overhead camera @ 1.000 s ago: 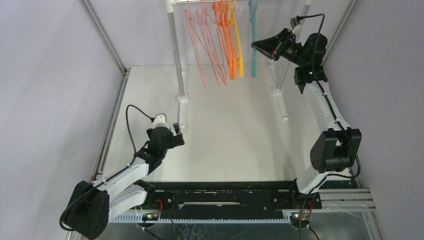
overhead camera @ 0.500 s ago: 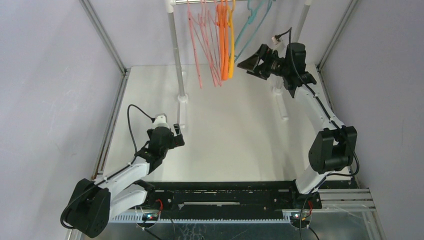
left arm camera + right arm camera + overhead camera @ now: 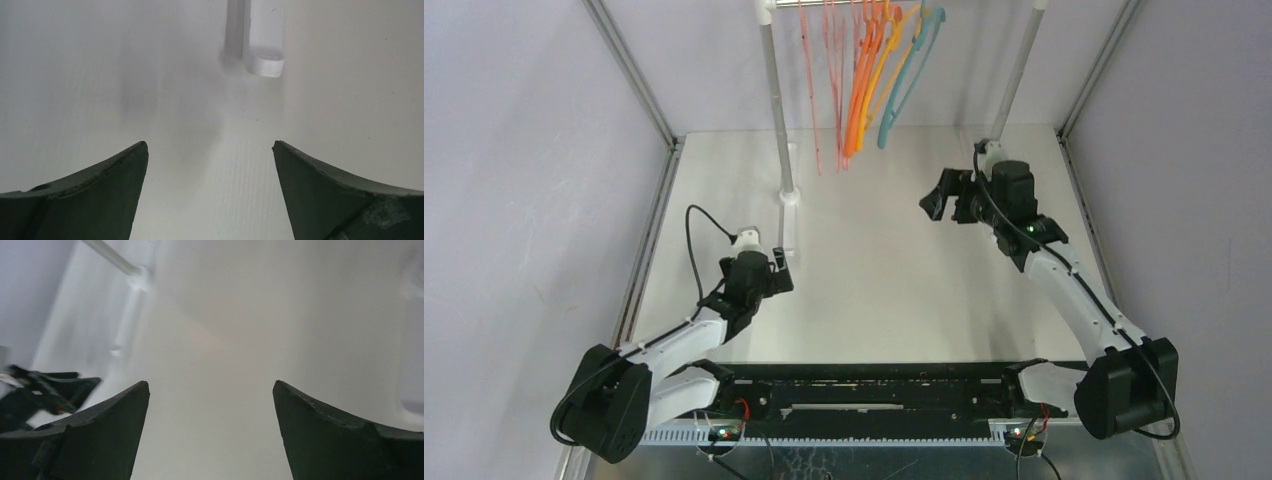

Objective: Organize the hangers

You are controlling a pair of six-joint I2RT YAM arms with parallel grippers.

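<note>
The hangers hang from the rack's bar at the top of the top view. Several thin pink wire ones are on the left, orange ones in the middle and a teal one on the right. The orange and teal ones tilt, their lower ends toward the left. My right gripper is open and empty, below the hangers and apart from them, over the table. My left gripper is open and empty near the rack's left foot.
The rack's white left pole and right pole stand on the white table. The right wrist view shows the left pole's base and my left arm. Metal frame posts line both sides.
My right arm has drawn back from the teal hanger at the bar, down and toward the table's middle. The hangers have swung and now tilt. The left arm has barely moved.
</note>
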